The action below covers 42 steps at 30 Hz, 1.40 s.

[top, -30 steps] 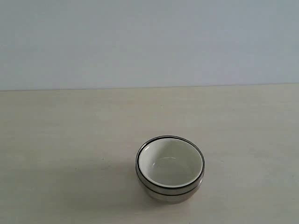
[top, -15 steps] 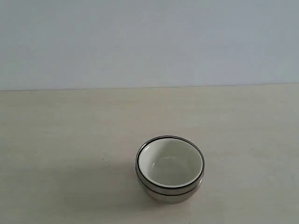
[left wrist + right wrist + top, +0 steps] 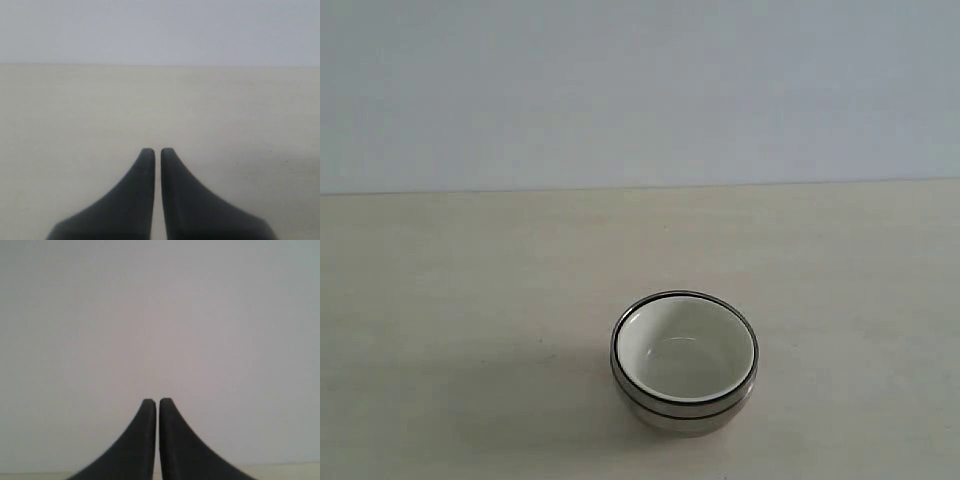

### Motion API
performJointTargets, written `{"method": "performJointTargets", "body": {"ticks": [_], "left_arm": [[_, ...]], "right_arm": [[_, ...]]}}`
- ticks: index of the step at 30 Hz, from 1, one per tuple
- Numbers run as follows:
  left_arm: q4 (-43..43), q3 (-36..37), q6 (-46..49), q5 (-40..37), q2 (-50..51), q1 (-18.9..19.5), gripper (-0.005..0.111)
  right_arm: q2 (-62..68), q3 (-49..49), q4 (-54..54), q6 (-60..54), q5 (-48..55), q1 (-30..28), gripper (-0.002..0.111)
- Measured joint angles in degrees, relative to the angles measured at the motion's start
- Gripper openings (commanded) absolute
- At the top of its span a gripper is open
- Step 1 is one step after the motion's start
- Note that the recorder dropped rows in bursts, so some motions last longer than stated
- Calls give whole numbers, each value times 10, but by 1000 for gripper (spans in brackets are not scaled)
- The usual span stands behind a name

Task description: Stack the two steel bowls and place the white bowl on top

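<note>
You can see the white bowl [image 3: 685, 352] sitting inside the two steel bowls [image 3: 680, 418], its pale rim ringed by the dark upper steel rim. A second dark rim line lower on the outside shows that the steel pair is nested. The whole stack stands upright on the table [image 3: 470, 300]. Nothing has shifted over the last second: the stack sits where it did, and neither arm shows near the white bowl in the exterior view. Your left gripper [image 3: 157, 151] has its fingers drawn together with only a thin slit between the tips and holds nothing. It looks out over the table, and the white bowl is nowhere in its camera. Your right gripper [image 3: 158, 402] is likewise closed to a hairline gap and empty, facing the plain wall [image 3: 160, 315], again with the white bowl out of its sight. That stillness, with both grippers clear, suggests the task is done; I judge nothing remains but to confirm the white bowl sits level
</note>
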<state>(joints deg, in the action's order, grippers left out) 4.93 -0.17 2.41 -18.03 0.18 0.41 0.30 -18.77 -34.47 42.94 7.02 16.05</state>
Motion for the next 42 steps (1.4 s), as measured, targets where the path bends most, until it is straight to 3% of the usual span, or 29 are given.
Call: {"method": "performJointTargets", "body": {"ticks": [11, 42], "left_arm": [[0, 0, 0, 0, 0, 0, 4], [0, 0, 0, 0, 0, 0, 4]], "right_arm": [[1, 178, 12, 31, -57, 0, 0], [1, 185, 18, 72, -52, 0, 0]]}}
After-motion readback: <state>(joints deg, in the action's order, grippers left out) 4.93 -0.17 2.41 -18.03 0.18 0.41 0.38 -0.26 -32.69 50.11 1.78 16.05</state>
